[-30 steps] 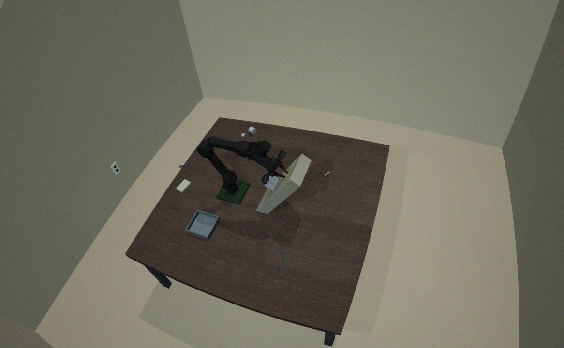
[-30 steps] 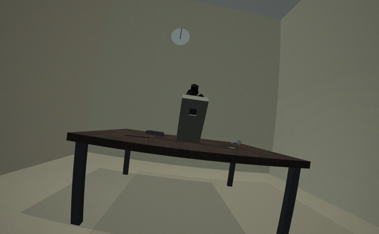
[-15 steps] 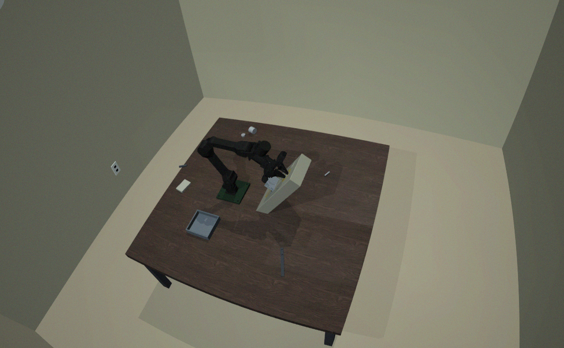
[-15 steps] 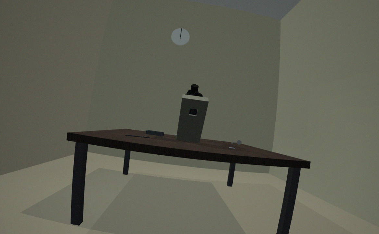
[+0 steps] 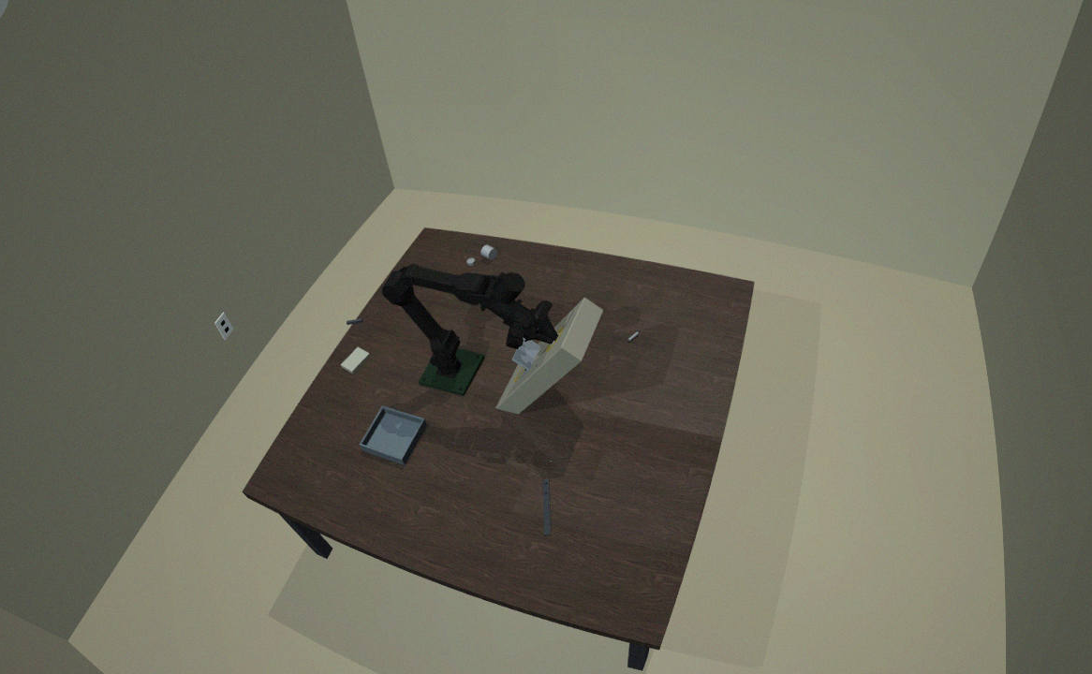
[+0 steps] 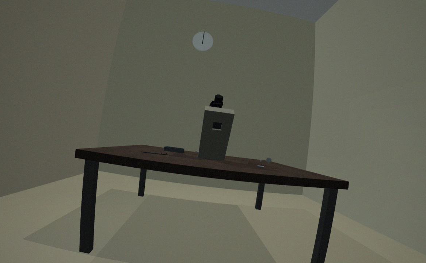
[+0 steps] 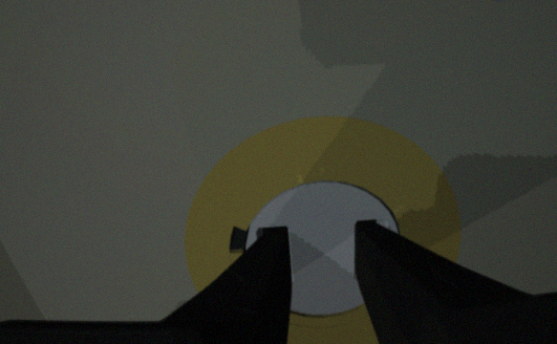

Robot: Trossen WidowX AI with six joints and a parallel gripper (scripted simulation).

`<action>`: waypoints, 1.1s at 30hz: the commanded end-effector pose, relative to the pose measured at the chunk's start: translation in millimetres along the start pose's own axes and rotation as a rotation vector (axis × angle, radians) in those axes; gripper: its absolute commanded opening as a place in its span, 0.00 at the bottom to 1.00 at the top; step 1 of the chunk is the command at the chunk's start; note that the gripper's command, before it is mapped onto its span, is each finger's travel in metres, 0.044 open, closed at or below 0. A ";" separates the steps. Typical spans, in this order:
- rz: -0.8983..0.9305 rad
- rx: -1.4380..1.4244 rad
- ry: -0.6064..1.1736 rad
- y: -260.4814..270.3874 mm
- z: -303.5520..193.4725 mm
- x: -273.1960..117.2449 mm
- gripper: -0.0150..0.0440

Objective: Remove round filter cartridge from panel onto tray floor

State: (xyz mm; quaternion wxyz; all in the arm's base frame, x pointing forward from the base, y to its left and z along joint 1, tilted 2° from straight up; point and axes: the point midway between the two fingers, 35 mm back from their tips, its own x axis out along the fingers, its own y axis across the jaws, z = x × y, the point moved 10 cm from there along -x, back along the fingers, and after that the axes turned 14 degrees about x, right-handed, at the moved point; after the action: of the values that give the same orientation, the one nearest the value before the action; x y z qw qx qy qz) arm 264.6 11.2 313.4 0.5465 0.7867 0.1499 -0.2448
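Note:
The round pale cartridge (image 7: 323, 203) sits in the yellow ring (image 7: 221, 191) on the tilted service panel (image 5: 538, 383) (image 6: 213, 144) (image 7: 92, 119). A dark notch (image 7: 237, 240) shows at the ring's inner edge, left of the cartridge in the wrist view. My gripper (image 7: 319, 232) (image 5: 553, 338) is at the panel's upper front, shut on the cartridge, with its two fingertips in the slots on either side of the face. The tips hide most of the slots. How far the cartridge stands out cannot be told. The grey-blue tray (image 5: 381, 454) (image 6: 174, 149) holds no cartridge.
A pale blocky part (image 5: 526, 355) is on the panel's front just below my gripper. A dark bar (image 5: 546, 506), a pale block (image 5: 354, 360), a white cylinder (image 5: 489, 251) and a small rod (image 5: 633, 337) lie on the table.

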 end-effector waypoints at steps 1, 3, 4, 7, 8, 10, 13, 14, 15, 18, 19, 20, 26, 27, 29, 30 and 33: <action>0.000 0.141 0.008 0.7 -1.6 8.1 0.25; 0.000 0.210 0.008 0.7 -1.6 8.0 0.25; 0.000 0.245 0.008 0.7 -1.6 7.9 0.25; -0.001 0.350 0.008 0.7 -1.6 7.7 0.25; -0.001 0.385 0.008 0.7 -1.6 7.6 0.25; -0.001 0.415 0.008 0.7 -1.6 7.5 0.25; -0.001 0.346 0.008 0.7 -1.6 7.9 0.25; 0.000 0.322 0.008 0.7 -1.6 8.1 0.25; 0.000 0.308 0.008 0.7 -1.6 8.2 0.25; 0.000 0.303 0.008 0.7 -1.6 8.2 0.25; 0.000 0.303 0.008 0.7 -1.6 8.2 0.25; 0.000 0.303 0.008 0.7 -1.6 8.2 0.25; 0.000 0.303 0.008 0.7 -1.6 8.2 0.25; 0.000 0.303 0.008 0.7 -1.6 8.2 0.25; 0.000 0.303 0.008 0.7 -1.6 8.2 0.25; 0.000 0.303 0.008 0.7 -1.6 8.2 0.25; 0.000 0.303 0.008 0.7 -1.6 8.2 0.25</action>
State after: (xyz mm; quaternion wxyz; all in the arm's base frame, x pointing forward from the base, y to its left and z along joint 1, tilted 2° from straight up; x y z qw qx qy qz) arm 264.6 11.5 313.2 0.4191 0.8611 0.1119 -0.2651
